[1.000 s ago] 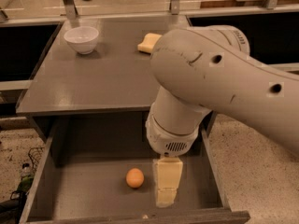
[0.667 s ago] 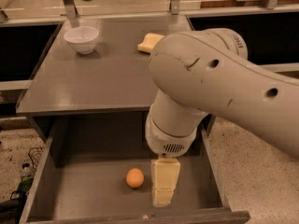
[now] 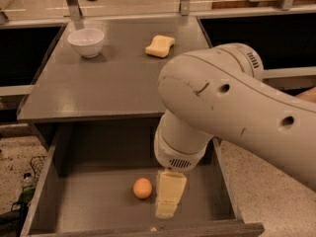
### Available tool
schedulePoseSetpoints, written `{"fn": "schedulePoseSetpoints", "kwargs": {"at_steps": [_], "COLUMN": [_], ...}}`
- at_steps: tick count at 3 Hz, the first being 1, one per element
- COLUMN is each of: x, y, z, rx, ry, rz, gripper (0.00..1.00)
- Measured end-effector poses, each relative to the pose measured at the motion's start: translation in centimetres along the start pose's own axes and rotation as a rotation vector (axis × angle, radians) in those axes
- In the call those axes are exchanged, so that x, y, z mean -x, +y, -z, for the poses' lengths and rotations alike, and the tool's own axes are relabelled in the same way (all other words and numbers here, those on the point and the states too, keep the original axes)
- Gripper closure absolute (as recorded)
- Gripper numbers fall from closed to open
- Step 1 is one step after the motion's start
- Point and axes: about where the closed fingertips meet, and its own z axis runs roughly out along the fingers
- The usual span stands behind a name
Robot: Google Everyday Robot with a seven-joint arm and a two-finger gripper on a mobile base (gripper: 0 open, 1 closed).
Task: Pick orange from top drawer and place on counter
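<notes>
End effector (image 3: 167,209): low inside the top drawer (image 3: 84,206); I logged it edging slightly closer to the orange (image 3: 142,188). Apart or together, I could not tell. Orange: on the drawer floor, just beside it, ungrasped. I judged the grasp imminent.

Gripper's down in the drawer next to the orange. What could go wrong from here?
1. The gripper sits right of the orange, not over it; a nudge could send the round fruit rolling across the flat drawer bottom.
2. The arm hangs close to the counter front edge; lifting carelessly might clip it.
3. The bowl and sponge sit at the counter's back; place nearer the front.
</notes>
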Motion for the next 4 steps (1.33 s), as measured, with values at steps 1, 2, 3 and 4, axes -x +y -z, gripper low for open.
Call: {"fn": "schedulePoseSetpoints", "kwargs": {"at_steps": [1, 2, 3, 4], "x": [-0.2, -0.2, 0.7, 2.2], "y": [-0.2, -0.1, 0.3, 0.7], "z": [-0.5, -0.5, -1.9, -3.7], "rx": [-0.013, -0.014, 0.009, 0.045], "ry": [0.002, 0.002, -0.029, -0.085], "rz": [-0.040, -0.042, -0.009, 0.049], "gripper": [0.00, 0.00, 0.00, 0.00]}}
